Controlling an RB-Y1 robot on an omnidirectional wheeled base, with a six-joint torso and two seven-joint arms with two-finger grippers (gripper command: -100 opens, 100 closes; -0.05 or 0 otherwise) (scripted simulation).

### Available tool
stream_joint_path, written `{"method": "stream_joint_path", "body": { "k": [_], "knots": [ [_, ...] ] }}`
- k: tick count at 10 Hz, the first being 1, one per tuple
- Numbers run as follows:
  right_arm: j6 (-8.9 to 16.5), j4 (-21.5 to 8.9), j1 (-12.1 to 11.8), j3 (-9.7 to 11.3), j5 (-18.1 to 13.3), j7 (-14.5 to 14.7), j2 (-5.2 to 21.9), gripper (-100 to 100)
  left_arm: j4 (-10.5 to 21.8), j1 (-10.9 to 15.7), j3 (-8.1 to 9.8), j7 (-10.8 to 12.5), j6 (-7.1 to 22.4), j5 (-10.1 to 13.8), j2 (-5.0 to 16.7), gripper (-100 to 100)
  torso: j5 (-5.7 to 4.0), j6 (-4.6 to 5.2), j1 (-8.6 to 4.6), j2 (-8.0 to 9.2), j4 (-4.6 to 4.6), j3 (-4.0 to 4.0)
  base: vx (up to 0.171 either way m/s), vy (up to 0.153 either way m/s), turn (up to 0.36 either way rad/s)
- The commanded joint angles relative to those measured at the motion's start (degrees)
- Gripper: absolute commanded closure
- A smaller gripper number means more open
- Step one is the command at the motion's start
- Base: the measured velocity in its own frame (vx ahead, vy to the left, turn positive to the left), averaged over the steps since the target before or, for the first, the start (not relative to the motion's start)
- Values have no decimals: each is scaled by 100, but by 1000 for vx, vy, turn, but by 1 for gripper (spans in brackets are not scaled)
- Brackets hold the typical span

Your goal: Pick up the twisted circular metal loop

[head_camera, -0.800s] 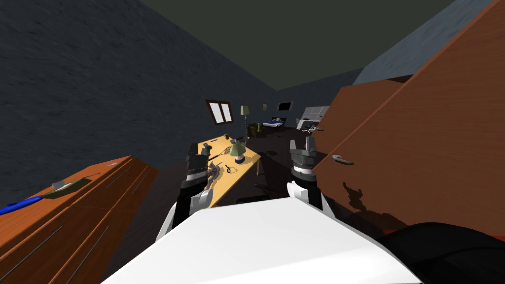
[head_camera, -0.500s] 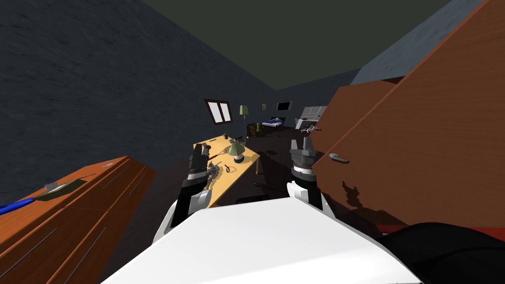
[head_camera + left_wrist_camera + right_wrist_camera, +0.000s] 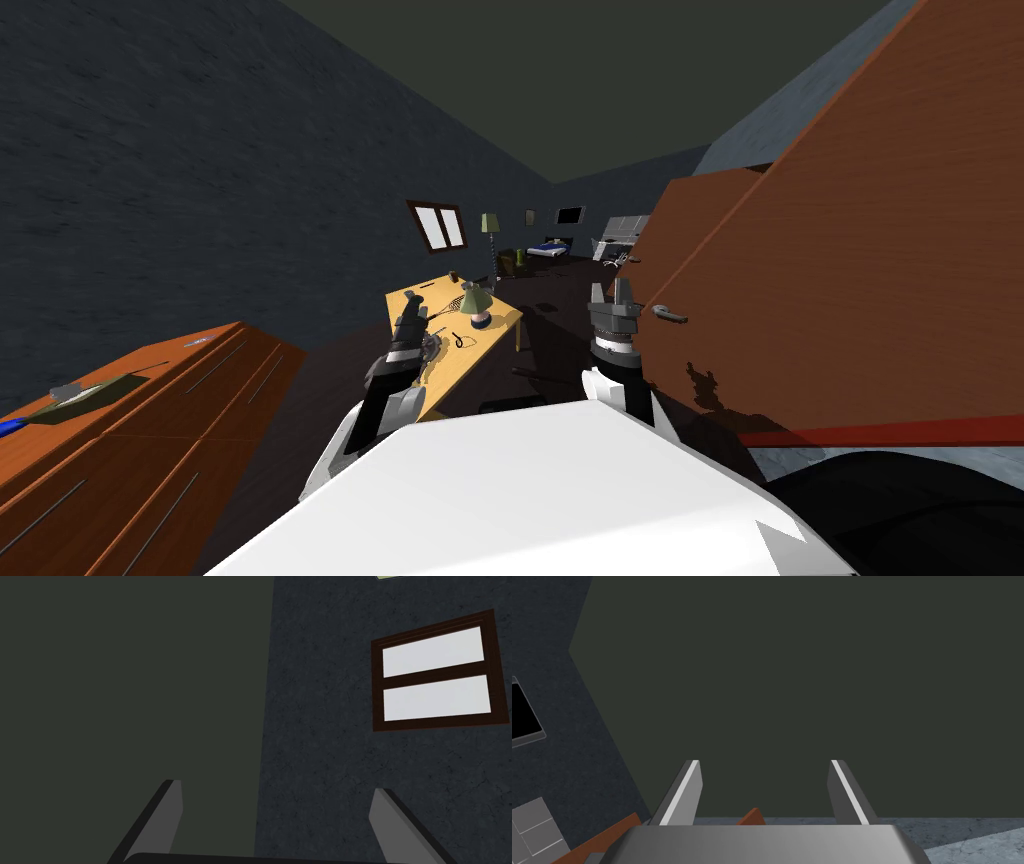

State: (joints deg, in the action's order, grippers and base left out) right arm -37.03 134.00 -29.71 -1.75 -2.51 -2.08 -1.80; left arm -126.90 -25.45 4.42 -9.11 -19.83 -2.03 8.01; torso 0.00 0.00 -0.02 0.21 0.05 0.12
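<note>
A small dark loop (image 3: 459,340) lies on the yellow table (image 3: 497,326), in front of a green-shaded table lamp (image 3: 478,304). My left gripper (image 3: 414,303) hangs over the table's near left part, a little short of the loop. In its wrist view the left gripper (image 3: 277,786) is open, with nothing between the fingers. My right gripper (image 3: 614,292) is raised to the right of the table, beside a brown door. There too the right gripper (image 3: 764,762) is open and holds nothing.
A racket-like thing (image 3: 450,303) and other small items lie on the table. A brown dresser (image 3: 150,420) stands at my left. A brown door with a grey handle (image 3: 668,314) rises close on my right. A bed (image 3: 548,249) stands far back.
My view has shifted and rolled slightly, so the table now sits a little further left. The left hand has leaned closer over the table. The right fingers have drawn slightly closer together.
</note>
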Motion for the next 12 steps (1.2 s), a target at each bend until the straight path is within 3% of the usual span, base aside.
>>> {"method": "stream_joint_path", "body": {
  "k": [1, 6, 8, 9, 12],
  "knots": [
    [0, 0, 0, 0, 0, 0, 0, 0, 175, 24, 12, 16, 86, 55, 106, -100, 0, 0, 0, 0, 0, 0, -46, -16, -62],
    [0, 0, 1, 0, 0, 0, 0, 0, 876, 94, 84, 134, 693, 338, 445, -100, -2, 1, -8, 11, 2, 6, -77, -32, -117],
    [0, 0, 1, 0, 0, 0, 0, 0, 1196, 131, 112, 186, 951, 449, 539, -100, -1, 1, -6, 13, 3, 7, -79, -27, -141],
    [0, 0, 0, 0, 0, 0, 0, 0, 1196, 131, 112, 186, 951, 449, 539, -100, -1, 0, -4, 10, 3, 6, -47, -17, -13],
    [0, 0, 0, 0, 0, 0, 0, 0, 1720, 224, 143, 258, 1330, 588, 667, -100, -1, 1, 0, -2, 0, -1, -47, -21, -106]
  ]
}}
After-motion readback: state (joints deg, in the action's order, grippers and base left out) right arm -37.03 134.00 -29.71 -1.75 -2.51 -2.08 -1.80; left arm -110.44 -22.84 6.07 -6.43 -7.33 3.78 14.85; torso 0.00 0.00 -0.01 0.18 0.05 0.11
